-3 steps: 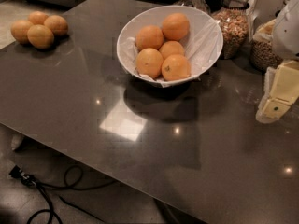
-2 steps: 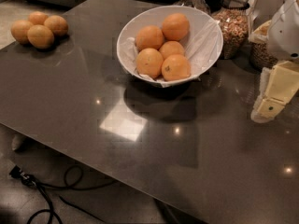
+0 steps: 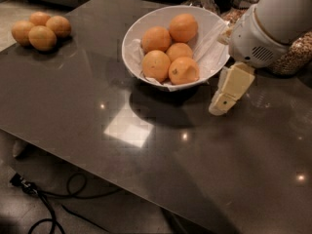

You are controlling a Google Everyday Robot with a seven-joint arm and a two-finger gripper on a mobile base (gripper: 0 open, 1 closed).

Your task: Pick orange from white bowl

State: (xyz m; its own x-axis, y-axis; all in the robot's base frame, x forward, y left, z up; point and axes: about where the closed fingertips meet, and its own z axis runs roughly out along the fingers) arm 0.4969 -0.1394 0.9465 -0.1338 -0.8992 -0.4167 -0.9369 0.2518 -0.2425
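Observation:
The white bowl (image 3: 130, 37) stands on the dark table at the back centre, lined with crumpled white paper. Several oranges lie in it. The orange (image 3: 185, 71) with a small dark stem dot lies at the bowl's front right. My gripper (image 3: 225, 95) is cream-coloured and hangs low over the table just right of the bowl, below its rim and close to its outer wall. It holds nothing that I can see. The white arm housing (image 3: 273, 23) sits above it and covers the bowl's right edge.
Four loose oranges (image 3: 41, 30) lie at the table's far left corner. Glass jars of grain (image 3: 292, 57) stand behind the arm at the back right. The table's front edge (image 3: 97, 172) runs diagonally, with cables (image 3: 48, 204) on the floor below.
My gripper and arm have moved left, from the table's right edge to right beside the bowl. The bowl and oranges have not moved.

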